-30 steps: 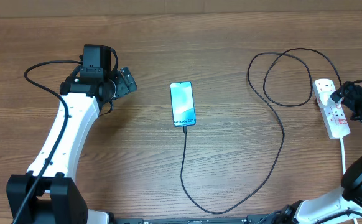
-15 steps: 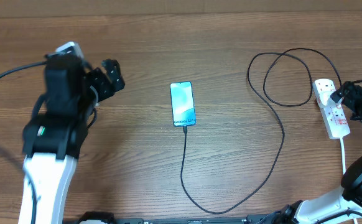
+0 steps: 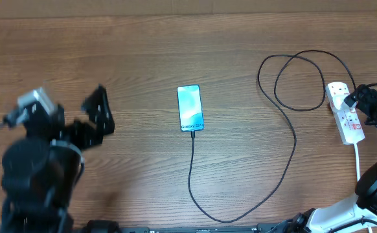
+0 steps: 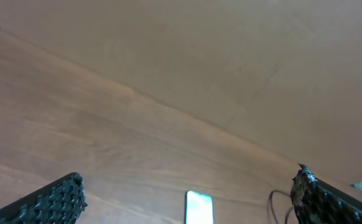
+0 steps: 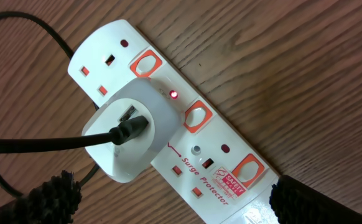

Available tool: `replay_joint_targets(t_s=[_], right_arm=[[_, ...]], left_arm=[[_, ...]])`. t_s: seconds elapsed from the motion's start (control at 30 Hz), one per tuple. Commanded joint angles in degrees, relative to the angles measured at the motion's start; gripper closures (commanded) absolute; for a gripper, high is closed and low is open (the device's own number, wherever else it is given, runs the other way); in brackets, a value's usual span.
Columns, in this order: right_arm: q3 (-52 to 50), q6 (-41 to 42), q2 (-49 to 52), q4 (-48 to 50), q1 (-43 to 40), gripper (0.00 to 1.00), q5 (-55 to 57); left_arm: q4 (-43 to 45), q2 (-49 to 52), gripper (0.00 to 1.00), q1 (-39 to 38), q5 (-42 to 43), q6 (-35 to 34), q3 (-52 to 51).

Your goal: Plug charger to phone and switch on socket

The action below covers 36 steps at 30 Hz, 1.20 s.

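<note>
The phone is lying mid-counter, well right of the left end effector. The charger is running from the phone's near end toward the front edge, then swinging right and looping at the back right (just left of the socket). The socket is lying at the far right, an adapter sitting in its middle outlet, with the right end effector hanging directly above it.
</note>
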Motion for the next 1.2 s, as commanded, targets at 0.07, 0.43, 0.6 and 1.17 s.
replay_joint_targets(t_s=[0.07, 0.43, 0.6, 1.17], right_arm=[[-0.3, -0.5, -1.0, 0.2, 0.2, 0.0, 0.0], [-0.3, -0.5, -1.0, 0.2, 0.2, 0.0, 0.0], [-0.3, -0.5, -1.0, 0.2, 0.2, 0.0, 0.0], [-0.3, -0.5, -1.0, 0.2, 0.2, 0.0, 0.0]], left_arm=[[-3.5, -7.6, 0.0, 0.0, -10.2, 1.1, -8.1], [-28.7, -16.7, 0.0, 0.0, -11.6, 1.1, -14.0], [-30.5, -19.3, 0.0, 0.0, -14.9, 0.2, -15.0], [-1.5, -30.7, 0.01, 0.0, -12.2, 0.2, -17.7]])
